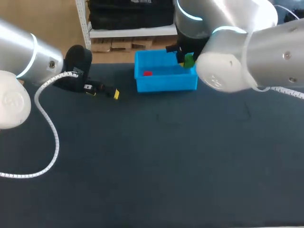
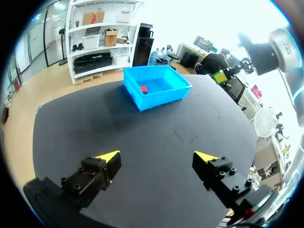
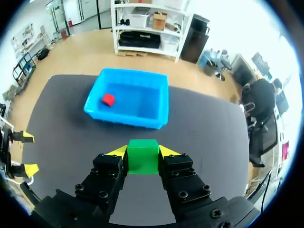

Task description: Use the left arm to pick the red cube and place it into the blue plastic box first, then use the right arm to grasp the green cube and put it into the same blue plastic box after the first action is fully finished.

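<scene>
While the red cube (image 3: 108, 99) lies inside the box (image 3: 124, 118), the right gripper (image 3: 143, 152) clamps the green cube (image 3: 143, 160) near the box; the left gripper (image 2: 156, 156) hangs spread wide, well apart from the box.

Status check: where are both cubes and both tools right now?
Left tool open, empty. Right tool shut on green cube, near blue box. Red cube in box. Path looks clear.
</scene>
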`<state>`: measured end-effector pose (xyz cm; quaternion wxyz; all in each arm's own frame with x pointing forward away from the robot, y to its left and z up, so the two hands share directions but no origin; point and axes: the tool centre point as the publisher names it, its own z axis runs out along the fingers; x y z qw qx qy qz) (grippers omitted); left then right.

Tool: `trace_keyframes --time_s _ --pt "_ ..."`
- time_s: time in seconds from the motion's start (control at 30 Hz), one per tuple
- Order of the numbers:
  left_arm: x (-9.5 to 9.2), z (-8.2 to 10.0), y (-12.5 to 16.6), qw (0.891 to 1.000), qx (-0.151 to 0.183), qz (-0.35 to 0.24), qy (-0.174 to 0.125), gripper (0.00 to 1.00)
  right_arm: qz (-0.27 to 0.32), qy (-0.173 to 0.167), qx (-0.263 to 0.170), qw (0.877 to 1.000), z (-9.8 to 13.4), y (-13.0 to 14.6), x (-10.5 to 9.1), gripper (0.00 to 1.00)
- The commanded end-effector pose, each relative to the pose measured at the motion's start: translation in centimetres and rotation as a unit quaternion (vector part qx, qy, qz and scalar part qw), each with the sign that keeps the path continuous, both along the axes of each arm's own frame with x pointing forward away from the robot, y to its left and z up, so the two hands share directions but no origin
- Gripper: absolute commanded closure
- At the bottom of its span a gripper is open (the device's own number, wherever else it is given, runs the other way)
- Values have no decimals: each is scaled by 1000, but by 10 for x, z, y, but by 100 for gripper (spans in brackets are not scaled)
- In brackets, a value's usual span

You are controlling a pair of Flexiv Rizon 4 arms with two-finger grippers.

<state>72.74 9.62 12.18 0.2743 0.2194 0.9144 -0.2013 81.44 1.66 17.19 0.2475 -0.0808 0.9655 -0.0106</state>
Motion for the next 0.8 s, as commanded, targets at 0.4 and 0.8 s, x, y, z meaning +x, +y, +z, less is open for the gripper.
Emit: trace_keyframes --time_s 0.4,0.8 --pt "1 -1 1 1000 -2 -1 -1 0 31 1 14 999 -20 11 83 100" --pt "1 -1 1 1000 -2 -1 -1 0 42 -14 51 998 -41 15 123 100"
